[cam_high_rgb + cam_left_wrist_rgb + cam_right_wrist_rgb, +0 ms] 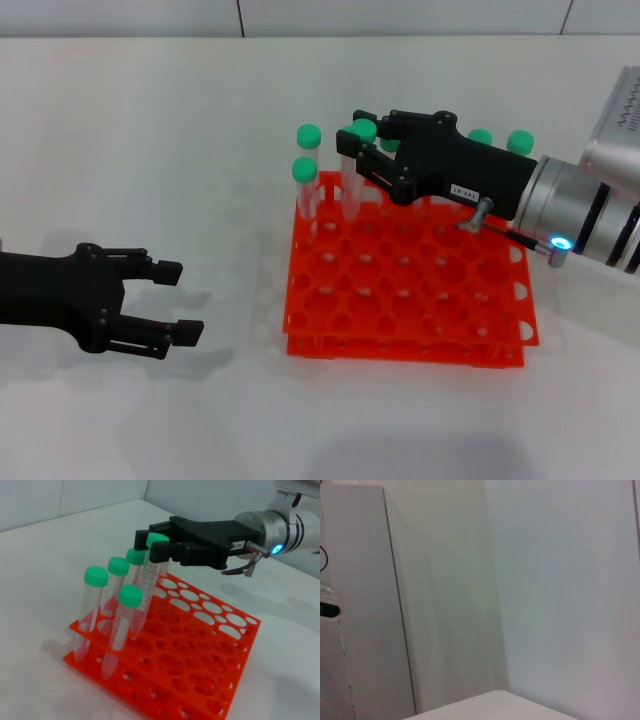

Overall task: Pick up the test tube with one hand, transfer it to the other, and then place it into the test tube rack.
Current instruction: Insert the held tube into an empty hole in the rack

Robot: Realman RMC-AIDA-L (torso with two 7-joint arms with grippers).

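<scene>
My right gripper (366, 142), black with a silver wrist, is shut on the test tube (352, 185) just under its green cap. The tube hangs tilted over the back left part of the orange-red test tube rack (500, 352). In the left wrist view the test tube (143, 592) slants down from the right gripper (158, 549), and its lower end is still above the holes of the rack (235, 630). To the left of the rack, low over the table, my all-black left gripper (180, 298) is open and holds nothing. The right wrist view shows none of these.
Other green-capped tubes stand in the rack: two at its back left corner (305, 180) and some behind the right gripper (519, 142). The left wrist view shows several of them (92, 600) beside the held tube. A white wall and cabinet (355, 605) fill the right wrist view.
</scene>
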